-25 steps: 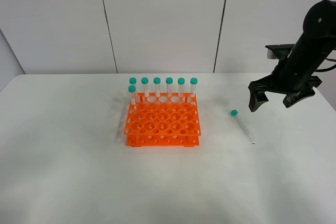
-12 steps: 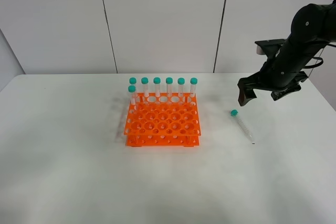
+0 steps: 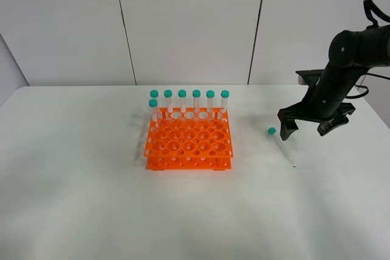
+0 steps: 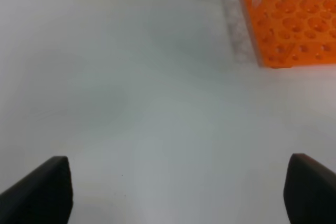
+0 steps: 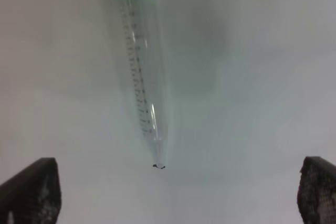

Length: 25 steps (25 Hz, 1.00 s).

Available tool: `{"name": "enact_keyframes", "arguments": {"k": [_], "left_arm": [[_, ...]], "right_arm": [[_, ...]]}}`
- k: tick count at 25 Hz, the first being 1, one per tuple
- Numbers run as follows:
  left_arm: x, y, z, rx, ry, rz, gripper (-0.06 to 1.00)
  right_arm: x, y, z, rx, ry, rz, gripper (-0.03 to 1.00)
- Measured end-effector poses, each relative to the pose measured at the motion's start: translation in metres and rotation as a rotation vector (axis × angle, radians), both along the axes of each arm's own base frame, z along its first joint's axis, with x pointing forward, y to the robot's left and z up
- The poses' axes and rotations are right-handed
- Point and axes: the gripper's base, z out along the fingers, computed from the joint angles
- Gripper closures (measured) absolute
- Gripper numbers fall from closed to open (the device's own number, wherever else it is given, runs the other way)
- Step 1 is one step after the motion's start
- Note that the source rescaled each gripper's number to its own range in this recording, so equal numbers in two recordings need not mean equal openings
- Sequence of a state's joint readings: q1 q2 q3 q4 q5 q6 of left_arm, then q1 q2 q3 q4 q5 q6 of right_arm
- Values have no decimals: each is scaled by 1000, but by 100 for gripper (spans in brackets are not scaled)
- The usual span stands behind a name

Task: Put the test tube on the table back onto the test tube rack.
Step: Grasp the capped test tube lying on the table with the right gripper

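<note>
The test tube (image 3: pixel 281 145) lies flat on the white table (image 3: pixel 73 181), right of the orange test tube rack (image 3: pixel 189 141), teal cap toward the back. My right gripper (image 3: pixel 304 127) is open and empty, hanging low just right of and behind the tube, not touching it. In the right wrist view the tube (image 5: pixel 140 72) lies ahead of the open gripper (image 5: pixel 173 192), its pointed tip toward me. My left gripper (image 4: pixel 176 198) is open and empty over bare table, with the rack's corner (image 4: pixel 286 24) ahead of it. The left arm is out of the exterior view.
Several identical teal-capped tubes (image 3: pixel 182 98) stand upright along the rack's back row, with one more at the left of the second row. Many rack holes toward the front are free. A grey panelled wall (image 3: pixel 189 22) stands behind the table.
My right arm has moved left and down, bringing the open gripper close to the lying tube. The tube, the rack and its tubes have not moved.
</note>
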<state>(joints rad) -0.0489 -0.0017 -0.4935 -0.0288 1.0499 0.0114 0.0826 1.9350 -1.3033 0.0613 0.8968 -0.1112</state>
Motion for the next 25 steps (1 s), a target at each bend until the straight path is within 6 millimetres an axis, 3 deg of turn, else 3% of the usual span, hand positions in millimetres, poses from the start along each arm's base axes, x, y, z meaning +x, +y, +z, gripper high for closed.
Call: {"name": "enact_keyframes", "arguments": {"k": [9,20,25], "left_arm": [[0,0,0,0,0,0,-6],[0,0,0,0,0,0,-6],[0,0,0,0,0,0,-6]], "right_arm": [[20,9,-12,7,13,-3,-3],[23,8,-54,2,103,-4,-3],[24,8,-58,5,96,-5,-3]]}}
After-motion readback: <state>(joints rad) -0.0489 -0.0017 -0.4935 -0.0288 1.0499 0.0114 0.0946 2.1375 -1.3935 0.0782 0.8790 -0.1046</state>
